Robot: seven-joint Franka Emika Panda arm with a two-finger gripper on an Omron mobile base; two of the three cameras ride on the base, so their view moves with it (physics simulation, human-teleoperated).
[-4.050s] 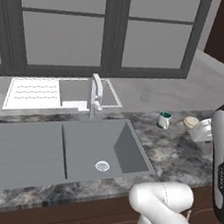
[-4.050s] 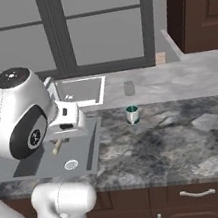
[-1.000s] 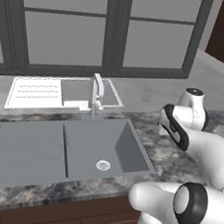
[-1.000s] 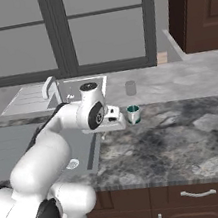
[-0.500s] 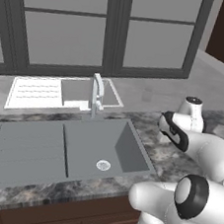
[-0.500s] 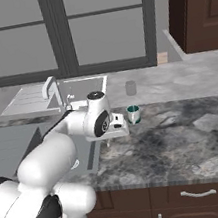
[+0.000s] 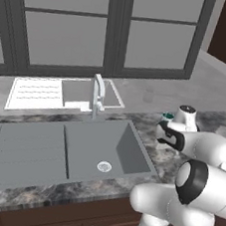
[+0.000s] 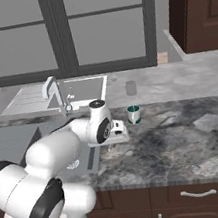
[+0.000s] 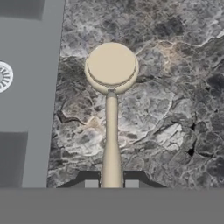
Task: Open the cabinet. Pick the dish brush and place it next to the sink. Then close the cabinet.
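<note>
Hand view: gripper (image 9: 111,183) clamped on dish brush (image 9: 111,87) handle, its long axis parallel beside sink (image 9: 26,87), over counter (image 9: 175,109)

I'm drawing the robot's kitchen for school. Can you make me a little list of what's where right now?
pincer: shut on the brush's handle
dish brush: beige, with a round head and a long thin handle, pointing away from the pincer
brush position: over the counter, right beside the sink's edge
touching the counter: cannot tell
sink: grey basin with a round drain
faucet: curved, standing behind the basin
cup: white with a green inside, upright on the counter near the arm
</note>
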